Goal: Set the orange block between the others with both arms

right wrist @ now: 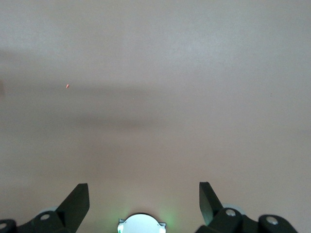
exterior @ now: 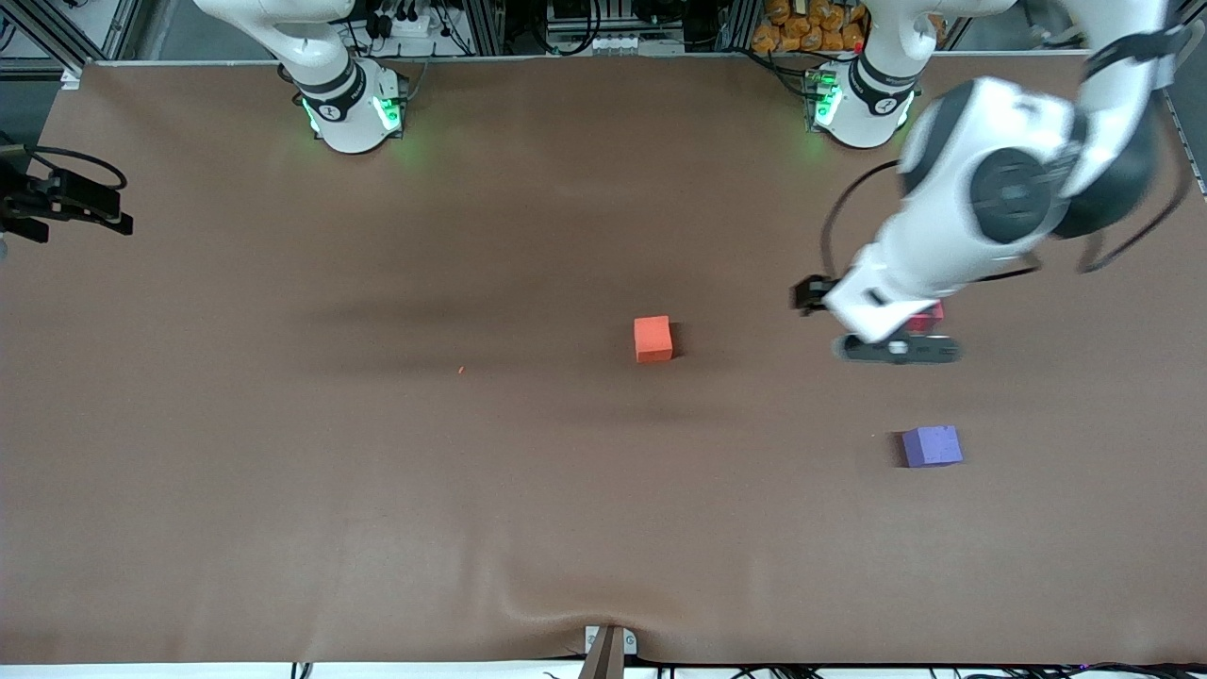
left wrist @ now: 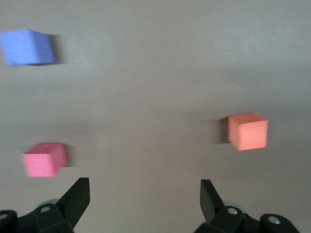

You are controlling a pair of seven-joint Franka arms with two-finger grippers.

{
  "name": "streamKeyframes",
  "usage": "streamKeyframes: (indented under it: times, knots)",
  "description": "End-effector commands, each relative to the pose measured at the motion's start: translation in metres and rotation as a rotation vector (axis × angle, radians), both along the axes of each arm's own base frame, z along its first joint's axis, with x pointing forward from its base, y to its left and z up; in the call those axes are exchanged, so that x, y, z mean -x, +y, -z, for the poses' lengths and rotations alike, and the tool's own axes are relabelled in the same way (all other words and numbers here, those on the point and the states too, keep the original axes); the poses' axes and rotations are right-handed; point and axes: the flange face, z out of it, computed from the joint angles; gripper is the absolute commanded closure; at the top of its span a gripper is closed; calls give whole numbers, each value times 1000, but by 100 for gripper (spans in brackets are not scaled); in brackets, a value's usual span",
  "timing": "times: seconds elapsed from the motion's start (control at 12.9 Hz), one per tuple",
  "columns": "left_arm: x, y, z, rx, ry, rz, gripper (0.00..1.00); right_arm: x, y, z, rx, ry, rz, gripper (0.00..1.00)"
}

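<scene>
Orange block likely light, squashy foam; pinch flat sides; left gripper, right gripper both spread, empty

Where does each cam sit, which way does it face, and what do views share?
Front: high across the table, facing both bases; left gripper over the pinkish-red cube.
Left wrist: looks down past its open fingers at orange block, pinkish-red and purple cube.
Right wrist: open fingers, bare tabletop.
Shared: front and left wrist show all three cubes.
</scene>
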Motion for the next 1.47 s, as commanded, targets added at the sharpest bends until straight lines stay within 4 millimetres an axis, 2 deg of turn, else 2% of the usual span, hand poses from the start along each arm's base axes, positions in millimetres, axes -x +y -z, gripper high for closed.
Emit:
streamKeyframes:
  times: [0.0,0.23,0.31,0.54,0.7,0.78,1.16,1.4]
  knots:
    - [10,-59,35,2,0,-77,0,4,-2,-1,13,-3,-22,0]
    - [38,-133,88,-5,23,-86,0,4,-1,-2,12,-1,-25,0]
    - [40,-151,101,-2,7,-101,0,4,-3,-2,12,2,-20,0]
    - [58,-192,165,-17,-25,-68,0,3,-9,-1,16,1,-11,0]
    - [60,-197,197,-56,-57,-72,0,2,-7,1,17,4,-7,0]
    - [61,-198,206,-70,-61,-71,0,1,-6,2,17,5,-7,0]
    - [62,-197,235,-75,-39,-71,0,0,2,1,20,5,-22,0]
    - [65,-193,257,-91,-10,-74,0,0,-11,3,20,7,-6,0]
